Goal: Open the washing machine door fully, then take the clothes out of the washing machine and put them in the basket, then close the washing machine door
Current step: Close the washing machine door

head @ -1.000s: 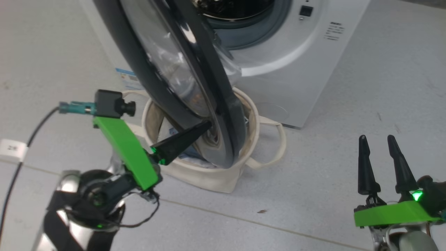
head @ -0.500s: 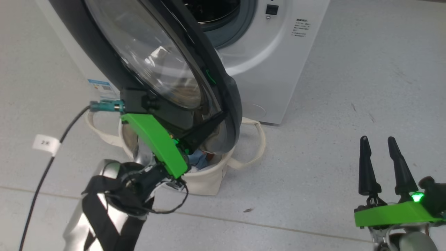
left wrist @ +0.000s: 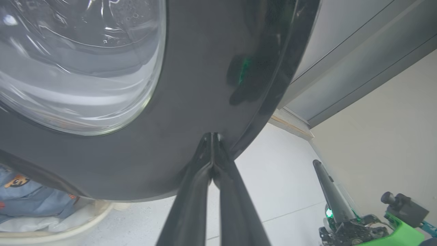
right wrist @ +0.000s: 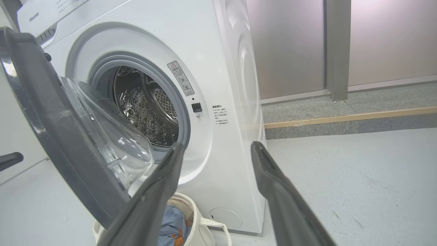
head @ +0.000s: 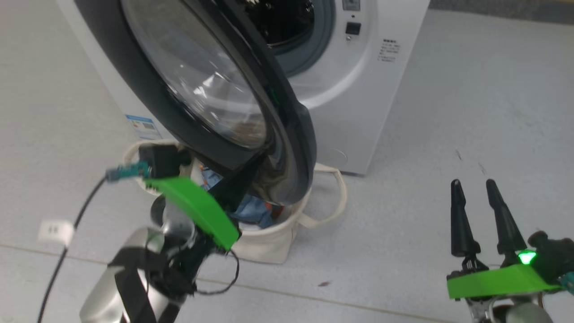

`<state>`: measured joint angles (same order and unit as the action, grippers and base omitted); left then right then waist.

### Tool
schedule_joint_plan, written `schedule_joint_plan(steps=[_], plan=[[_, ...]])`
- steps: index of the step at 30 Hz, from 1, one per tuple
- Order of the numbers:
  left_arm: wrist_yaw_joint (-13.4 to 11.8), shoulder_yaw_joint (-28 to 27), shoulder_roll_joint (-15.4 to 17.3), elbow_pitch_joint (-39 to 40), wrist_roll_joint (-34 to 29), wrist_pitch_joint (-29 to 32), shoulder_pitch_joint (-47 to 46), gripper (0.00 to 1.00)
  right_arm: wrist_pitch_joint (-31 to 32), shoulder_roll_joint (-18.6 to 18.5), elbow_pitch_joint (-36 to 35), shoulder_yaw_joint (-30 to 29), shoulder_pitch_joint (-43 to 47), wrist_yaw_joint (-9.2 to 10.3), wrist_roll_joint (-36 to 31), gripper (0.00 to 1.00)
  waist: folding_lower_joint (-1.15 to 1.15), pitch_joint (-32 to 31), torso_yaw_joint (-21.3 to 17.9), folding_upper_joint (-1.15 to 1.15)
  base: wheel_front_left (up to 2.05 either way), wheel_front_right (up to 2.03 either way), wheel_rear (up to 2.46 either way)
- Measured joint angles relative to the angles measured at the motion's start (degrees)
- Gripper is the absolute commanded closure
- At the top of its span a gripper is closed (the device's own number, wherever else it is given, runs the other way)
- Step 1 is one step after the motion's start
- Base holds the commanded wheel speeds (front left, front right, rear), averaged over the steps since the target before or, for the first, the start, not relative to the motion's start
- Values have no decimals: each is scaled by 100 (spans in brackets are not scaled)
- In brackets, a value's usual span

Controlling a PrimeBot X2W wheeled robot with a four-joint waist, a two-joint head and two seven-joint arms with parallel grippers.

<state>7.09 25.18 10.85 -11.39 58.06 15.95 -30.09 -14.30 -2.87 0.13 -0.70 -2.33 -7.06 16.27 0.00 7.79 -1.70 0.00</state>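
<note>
The white washing machine (head: 354, 98) stands with its steel drum (right wrist: 146, 102) exposed. Its black-rimmed door (head: 287, 134) hangs partly open over the cream basket (head: 273, 244). Light blue clothes (head: 251, 208) with orange prints lie in the basket; they also show as clothes (left wrist: 20, 201) under the door. My left gripper (head: 251, 168) is shut with nothing in it. Its joined tips press on the door's outer black rim (left wrist: 211, 112) near the lower edge. My right gripper (head: 474, 184) hovers open and empty over the floor at the lower right, pointing toward the machine (right wrist: 232, 85).
A black cable with a white tag (head: 56, 231) runs across the grey floor at the left. A raised step with a wooden edge (right wrist: 348, 119) and metal wall panels lie to the machine's right. Open floor stretches around my right gripper.
The head camera has shifted. My shut left gripper stays against the door's outer face, and the door has swung a little toward the machine. The right gripper has kept its place.
</note>
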Motion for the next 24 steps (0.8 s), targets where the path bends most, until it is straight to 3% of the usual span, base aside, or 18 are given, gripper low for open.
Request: schedule_joint_plan(steps=[7, 16, 21, 23, 24], plan=[[-14, 363, 376, -470, -1363, -1348, 377, 100, 0, 0, -171, 168, 272, 0, 47, 0, 0, -297, 254, 0, 0, 0, 0], [-666, 456, 560, -680, -2527, -2651, 695, 100, 0, 1, -392, 332, 296, 0, 62, 0, 0, -361, 570, 0, 0, 0, 0], [-939, 423, 468, -790, -2577, -2891, 989, 99, 0, 1, -405, 393, 378, 0, 98, 0, 0, -412, 649, 0, 0, 0, 0], [-1033, 335, 359, -849, -2575, -2952, 1164, 76, 0, 1, -405, 444, 444, 0, 99, 0, 0, -450, 678, 0, 0, 0, 0], [-1082, 302, 316, -857, -2576, -2975, 1241, 44, 0, 1, -405, 475, 463, 0, 99, 0, 0, -469, 688, 0, 0, 0, 0]])
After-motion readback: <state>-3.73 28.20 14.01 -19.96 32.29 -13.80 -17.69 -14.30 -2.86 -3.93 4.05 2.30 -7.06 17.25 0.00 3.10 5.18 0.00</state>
